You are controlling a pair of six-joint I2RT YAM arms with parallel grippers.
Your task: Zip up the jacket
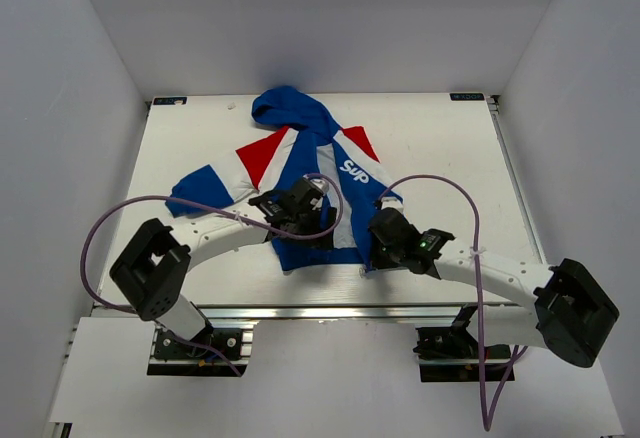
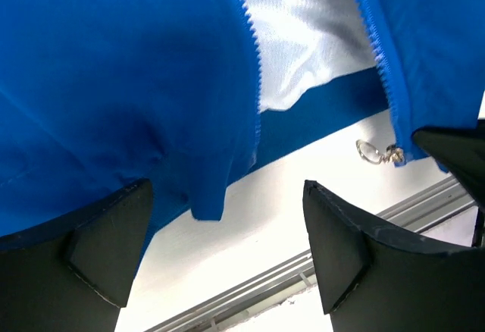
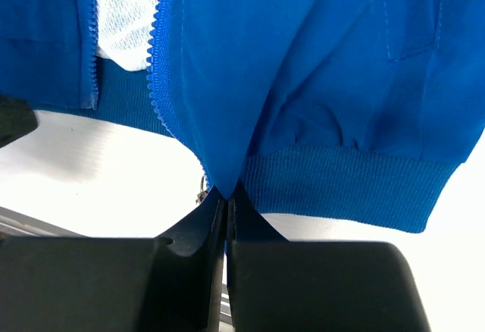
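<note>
The blue jacket [image 1: 318, 173] with red and white panels lies flat on the table, hood at the far side. Its front is unzipped, and white mesh lining [image 2: 303, 36] shows between the two rows of zipper teeth. My left gripper [image 2: 227, 233] hangs open over the bottom hem of the jacket [image 2: 114, 82], with nothing between its fingers [image 2: 114, 241]. My right gripper [image 3: 227, 195] is shut on the bottom corner of the other front panel of the jacket [image 3: 303, 67], right beside the zipper. The metal zipper pull [image 2: 373, 151] sits at that corner, next to the right gripper.
The white table [image 1: 440, 148] ends just below the jacket's hem in an aluminium rail [image 2: 303, 275]. White walls close in the left, right and far sides. Purple cables [image 1: 110, 218] loop over both arms.
</note>
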